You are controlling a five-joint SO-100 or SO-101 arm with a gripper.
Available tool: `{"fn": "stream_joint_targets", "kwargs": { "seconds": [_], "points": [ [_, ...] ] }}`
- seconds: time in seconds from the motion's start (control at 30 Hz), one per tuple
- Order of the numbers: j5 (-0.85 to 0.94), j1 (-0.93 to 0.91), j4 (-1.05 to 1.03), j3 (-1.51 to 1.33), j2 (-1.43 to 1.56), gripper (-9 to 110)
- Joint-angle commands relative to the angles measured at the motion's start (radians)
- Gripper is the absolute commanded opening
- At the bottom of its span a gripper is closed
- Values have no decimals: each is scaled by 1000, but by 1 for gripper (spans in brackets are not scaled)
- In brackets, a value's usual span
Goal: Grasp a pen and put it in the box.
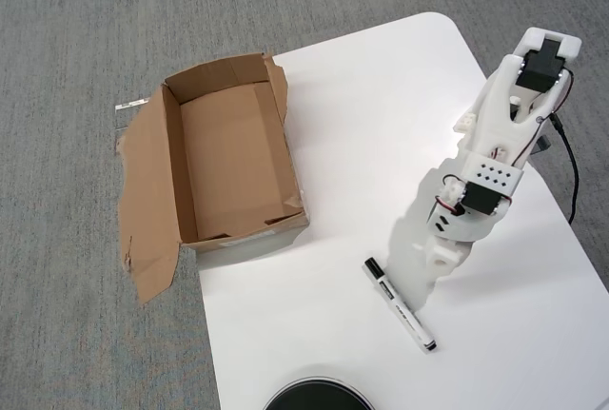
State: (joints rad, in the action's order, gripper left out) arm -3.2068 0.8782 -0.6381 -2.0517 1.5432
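The pen (pixel 398 303) lies flat on the white table (pixel 381 96), black cap toward the upper left, white barrel running down to the right. The brown cardboard box (pixel 233 158) stands open and empty at the table's left edge, its wide torn flap (pixel 147 201) splayed out to the left. My white arm reaches in from the upper right. My gripper (pixel 440 267) points down just right of the pen's capped end, apart from it and holding nothing. White fingers against the white table hide how the jaws stand.
A round black object (pixel 319 399) pokes in at the bottom edge below the pen. A black cable (pixel 572 174) runs along the table's right side. Grey carpet (pixel 76 39) surrounds the table on the left and top.
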Motion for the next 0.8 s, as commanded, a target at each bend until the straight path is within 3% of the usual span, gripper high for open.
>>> {"fn": "stream_joint_targets", "kwargs": {
  "seconds": [0.0,0.77],
  "points": [
    [-412,-7,9,68,14,24],
    [-406,-31,8,478,6,24]
  ]
}}
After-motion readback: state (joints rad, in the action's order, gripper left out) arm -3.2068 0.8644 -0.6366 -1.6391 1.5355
